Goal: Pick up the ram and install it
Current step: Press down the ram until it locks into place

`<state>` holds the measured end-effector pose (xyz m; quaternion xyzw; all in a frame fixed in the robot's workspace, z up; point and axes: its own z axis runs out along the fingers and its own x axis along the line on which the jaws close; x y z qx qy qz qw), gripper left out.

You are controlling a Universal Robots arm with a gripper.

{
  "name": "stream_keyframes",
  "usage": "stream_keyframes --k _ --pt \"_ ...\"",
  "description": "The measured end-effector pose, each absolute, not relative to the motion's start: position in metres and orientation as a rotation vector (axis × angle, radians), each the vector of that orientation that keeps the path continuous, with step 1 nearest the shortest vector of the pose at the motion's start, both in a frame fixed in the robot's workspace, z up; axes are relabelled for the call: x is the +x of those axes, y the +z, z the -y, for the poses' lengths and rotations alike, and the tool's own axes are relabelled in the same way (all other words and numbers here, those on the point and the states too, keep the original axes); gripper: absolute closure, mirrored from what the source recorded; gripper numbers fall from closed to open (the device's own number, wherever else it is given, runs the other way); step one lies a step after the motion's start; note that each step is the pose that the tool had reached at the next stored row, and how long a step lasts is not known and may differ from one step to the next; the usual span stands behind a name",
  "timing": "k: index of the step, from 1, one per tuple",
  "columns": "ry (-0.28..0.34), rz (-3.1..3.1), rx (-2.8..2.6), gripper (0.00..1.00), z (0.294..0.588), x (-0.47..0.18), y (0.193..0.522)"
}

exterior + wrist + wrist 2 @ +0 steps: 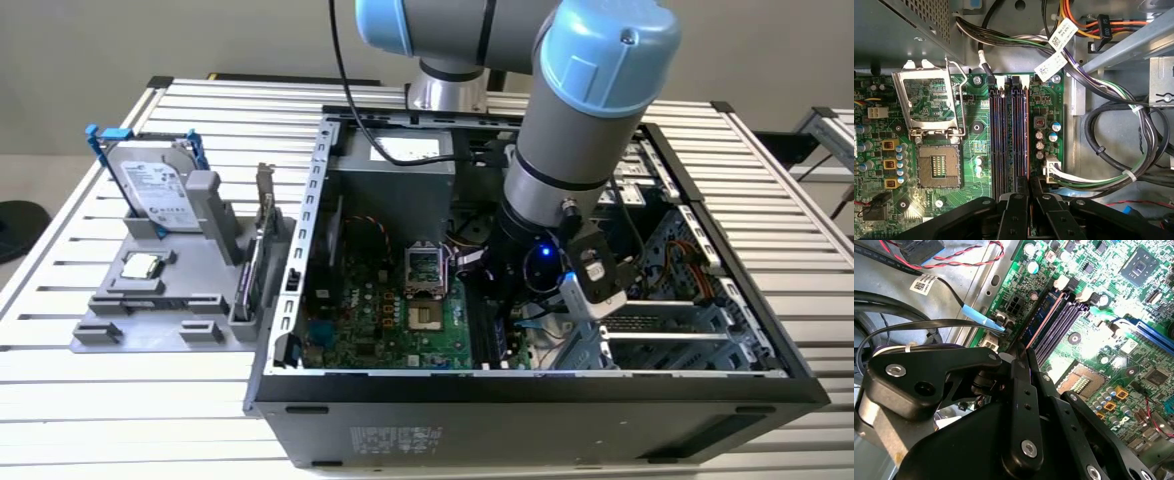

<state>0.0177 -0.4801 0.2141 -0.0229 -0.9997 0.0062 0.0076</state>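
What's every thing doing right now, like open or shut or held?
Gripper: shut on the ram.
Ram: held on edge at the memory slots; seated or not, cannot tell.
Processor socket: open, empty.
Computer case: on its side, open.
Hard drive: standing in the grey holder.
Processor chip: flat on the holder.

Slatted metal table [120,400], beige wall [160,40]

Lab: open computer case [534,385], slatted table [80,400]
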Motion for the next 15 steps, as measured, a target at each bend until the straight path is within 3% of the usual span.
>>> stream_keyframes --k 10,11,15 --pt "0.02 3.126 -0.072 1.0 0.4802 0.0177 0.2134" --pt "0.018 3.126 -0.072 0.0 0.4802 0.0177 0.2129" --pt "0.02 3.125 -0.072 0.0 0.4802 0.0177 0.2131"
